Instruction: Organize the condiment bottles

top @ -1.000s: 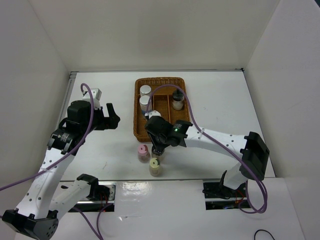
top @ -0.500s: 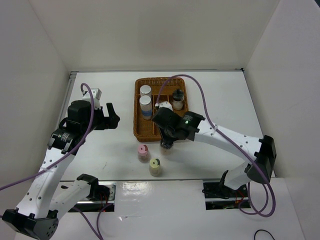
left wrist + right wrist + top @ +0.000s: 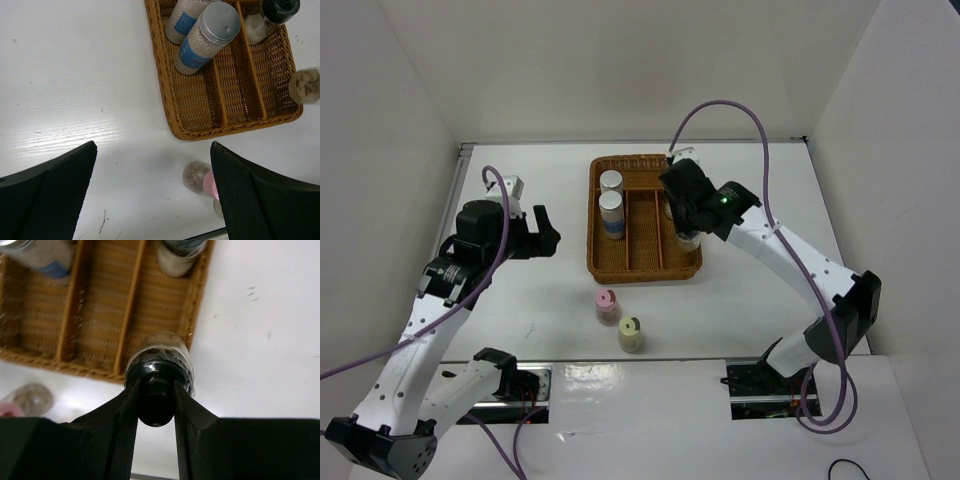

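Step in hand: the right arm is carrying one condiment bottle to the basket (image 3: 645, 276); judged as the placing phase, release not yet made.
Right gripper (image 3: 156, 399): its jaws are pinching narrowly on the black cap of the held black-topped bottle (image 3: 159, 357), which is hanging upright beneath the fingers.
Held bottle, place: it is hovering over the near end of the right compartment, close to the right rim. The left wrist view is showing it raised above the wicker. Whether it is lined up fully inside the rim I cannot tell.
Left gripper (image 3: 152, 150): it is standing wide apart, holding nothing, and hanging over bare table (image 3: 540, 300) left of the basket.
Left compartment: the two silver-capped bottles (image 3: 207, 37) are sitting at its far end, one just behind the other.
Right compartment: a second black-topped bottle (image 3: 275, 12) is occupying the far end.
Middle compartment: no bottle is showing in it.
Outside the basket: the pink-capped bottle (image 3: 607, 303) and the yellow-capped bottle (image 3: 631, 332) are waiting on the table near the basket's near edge, just beside each other.
Progress, judged: three bottles are in the basket, one is in transit and two are waiting.
Next move calls for: centring the bottle between divider and right rim, then lowering it straight down near the other black-topped one before the jaws part.
Risk, judged: the base may be catching the rim and tipping outward.
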Action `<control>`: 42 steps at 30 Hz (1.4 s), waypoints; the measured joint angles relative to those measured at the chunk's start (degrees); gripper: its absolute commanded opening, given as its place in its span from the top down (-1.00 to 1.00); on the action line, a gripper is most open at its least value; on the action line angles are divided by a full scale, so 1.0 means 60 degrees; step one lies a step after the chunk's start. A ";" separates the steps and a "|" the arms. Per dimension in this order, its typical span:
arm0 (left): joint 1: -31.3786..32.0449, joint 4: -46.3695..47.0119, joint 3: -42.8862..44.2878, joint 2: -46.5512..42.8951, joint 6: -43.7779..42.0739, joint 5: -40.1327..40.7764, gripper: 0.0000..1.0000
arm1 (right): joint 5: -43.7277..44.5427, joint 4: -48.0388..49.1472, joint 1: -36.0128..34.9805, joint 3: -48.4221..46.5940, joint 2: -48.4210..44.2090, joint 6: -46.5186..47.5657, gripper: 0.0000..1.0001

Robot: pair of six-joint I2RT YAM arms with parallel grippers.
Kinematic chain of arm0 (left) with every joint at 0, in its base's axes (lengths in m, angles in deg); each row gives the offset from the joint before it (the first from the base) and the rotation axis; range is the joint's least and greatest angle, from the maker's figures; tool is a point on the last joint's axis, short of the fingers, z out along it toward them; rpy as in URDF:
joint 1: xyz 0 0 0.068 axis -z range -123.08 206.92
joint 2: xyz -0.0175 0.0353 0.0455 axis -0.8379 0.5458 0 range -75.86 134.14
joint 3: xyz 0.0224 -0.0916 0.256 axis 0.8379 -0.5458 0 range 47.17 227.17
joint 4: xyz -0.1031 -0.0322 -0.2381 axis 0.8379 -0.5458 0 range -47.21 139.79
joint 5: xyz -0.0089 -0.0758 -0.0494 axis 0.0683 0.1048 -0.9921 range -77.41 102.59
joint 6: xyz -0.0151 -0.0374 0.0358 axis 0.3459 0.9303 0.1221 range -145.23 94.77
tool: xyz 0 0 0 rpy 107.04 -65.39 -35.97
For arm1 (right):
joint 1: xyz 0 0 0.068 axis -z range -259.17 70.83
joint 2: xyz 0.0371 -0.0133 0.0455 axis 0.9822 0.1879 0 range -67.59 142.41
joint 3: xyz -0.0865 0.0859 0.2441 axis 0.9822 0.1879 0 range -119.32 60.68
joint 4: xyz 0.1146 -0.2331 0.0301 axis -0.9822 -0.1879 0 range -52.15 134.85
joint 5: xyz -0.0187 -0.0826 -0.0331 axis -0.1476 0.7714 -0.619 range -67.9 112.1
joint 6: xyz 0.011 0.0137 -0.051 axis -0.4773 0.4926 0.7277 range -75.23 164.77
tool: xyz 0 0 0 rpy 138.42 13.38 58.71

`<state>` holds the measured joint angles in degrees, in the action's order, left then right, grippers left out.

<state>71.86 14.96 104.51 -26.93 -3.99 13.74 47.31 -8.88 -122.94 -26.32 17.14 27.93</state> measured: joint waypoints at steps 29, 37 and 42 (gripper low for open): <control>-0.0029 0.0627 -0.0022 0.0984 -0.0011 -0.0007 -1.00 | -0.0998 0.3450 0.2047 0.0707 0.2371 0.0459 0.87; -0.0029 0.0911 -0.0022 0.1344 -0.0018 -0.0219 -1.00 | -0.0914 0.4073 0.2069 0.0656 0.2838 0.0503 -0.02; -0.0033 0.0954 -0.0022 0.1464 -0.0022 -0.0251 -1.00 | -0.0772 0.3898 0.2073 0.0481 0.3016 0.0321 -0.83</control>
<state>71.66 20.69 104.38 -18.14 -4.13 12.23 42.68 14.50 -110.50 -23.44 35.24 29.85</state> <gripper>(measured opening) 1.000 0.760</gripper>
